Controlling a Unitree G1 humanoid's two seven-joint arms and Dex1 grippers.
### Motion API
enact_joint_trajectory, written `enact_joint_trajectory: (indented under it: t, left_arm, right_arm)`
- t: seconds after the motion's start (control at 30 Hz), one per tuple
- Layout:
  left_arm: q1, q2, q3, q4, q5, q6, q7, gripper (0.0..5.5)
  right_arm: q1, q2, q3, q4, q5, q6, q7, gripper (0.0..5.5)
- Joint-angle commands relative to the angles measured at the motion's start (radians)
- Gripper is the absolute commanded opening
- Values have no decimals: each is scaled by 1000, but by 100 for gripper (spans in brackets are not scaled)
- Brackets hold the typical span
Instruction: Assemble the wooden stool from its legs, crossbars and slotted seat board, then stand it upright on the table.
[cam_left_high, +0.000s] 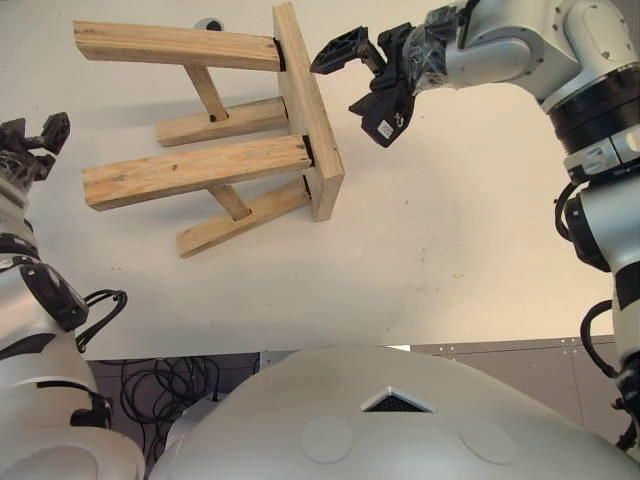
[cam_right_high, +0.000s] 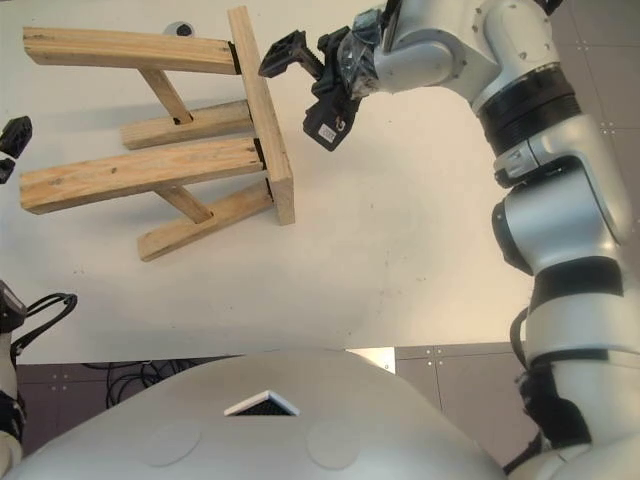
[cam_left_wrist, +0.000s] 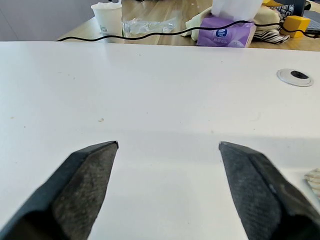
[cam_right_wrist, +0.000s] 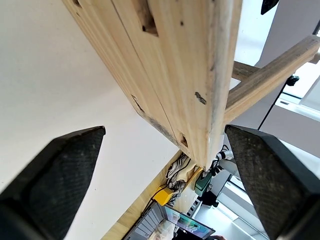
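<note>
The pale wooden stool (cam_left_high: 240, 158) lies on its side on the white table (cam_left_high: 450, 250), far from the robot and toward its left; it looks already put together, but it does not stand upright. Its flat slotted seat board (cam_left_high: 308, 110) rests on 1 edge, with the top face turned to the robot's right; the 4 thick square wooden legs (cam_left_high: 150, 175) go out from it toward the left, nearly level with the table; 2 thin wooden crossbars (cam_left_high: 207, 92) join the legs in pairs.

The right end effector (cam_left_high: 350, 98) is just beside the top face of the seat board, near its far end; its 2 black fingers (cam_left_high: 338, 50) are spread wide and hold nothing; in the right wrist view the narrow edge of the board shows between the 2 fingers, farther out than their tips; I cannot tell if the finger nearer to the board touches the wood.

The left end effector (cam_left_wrist: 168, 145) is low over the table near its left edge, well apart from the stool; its fingers are wide apart too, and it grips nothing.

A small round grey cable cover (cam_left_wrist: 295, 76) is set into the table just beyond the farthest leg; past the far edge of the table, in the left wrist view, a white paper cup (cam_left_wrist: 107, 17), a purple tissue box (cam_left_wrist: 225, 32) and a thin black cable (cam_left_wrist: 150, 34) are on another wooden surface.
</note>
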Motion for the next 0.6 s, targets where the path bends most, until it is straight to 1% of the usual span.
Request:
enact_joint_trajectory:
  t: [0.03,0.13,0.33,0.6]
  left_arm:
    - [41,-53,7,-24,-10,-6,9,372]
    - [85,-72,32,-33,-34,-10,15,372]
    - [145,-86,76,-45,-78,-2,24,372]
    - [167,-120,74,-65,-86,3,23,372]
  right_arm:
    - [-56,45,41,36,-21,-55,8,442]
    - [-91,61,48,70,-20,-78,6,442]
    - [-117,48,49,75,-6,-117,8,442]
    - [-33,75,73,-42,127,-131,88,442]
